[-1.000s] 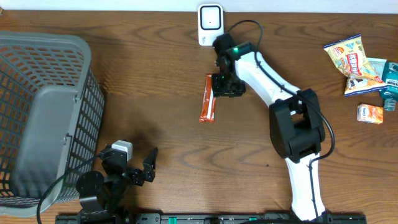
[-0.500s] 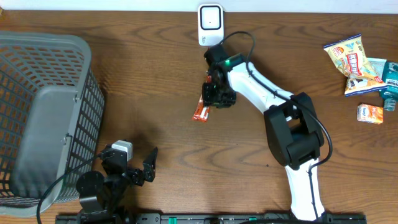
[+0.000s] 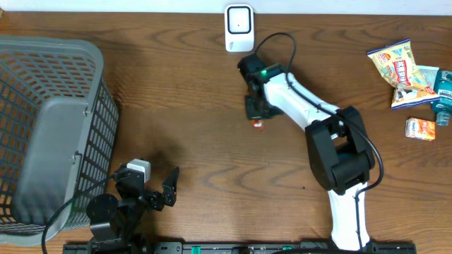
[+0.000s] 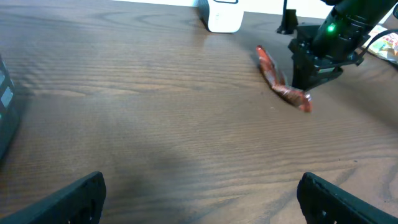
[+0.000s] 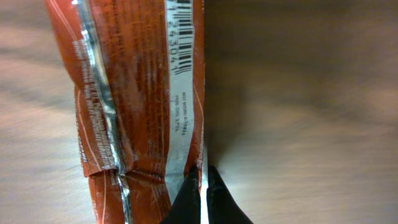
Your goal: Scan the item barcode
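The dark wooden worktop [image 3: 176, 92] carries a grey mesh basket [image 3: 49, 44] along its left edge and a white scanner [image 3: 239, 27] standing at the middle of its far edge. A small heap of snack packets [image 3: 402, 70] lies in the far right corner.

Your right pincer [image 5: 203, 186] is pinched tight on the orange-red packet [image 4: 277, 78], its two fingertips meeting on the wrapper's edge. It holds the packet over the worktop just in front of the scanner, towards the far edge and a little right of centre. From the left wrist camera you see the packet slanting, one end raised towards the scanner and the other low by the pincer (whether that low end touches the wood you cannot tell). From overhead it is almost wholly hidden under the arm, with only a red tip showing.

The barcode [image 5: 181, 37] faces the right wrist camera, running along a white strip on the wrapper.

Your left pincer [image 4: 202, 180] sits by the near edge, just right of the basket, its fingers spread wide and holding nothing.
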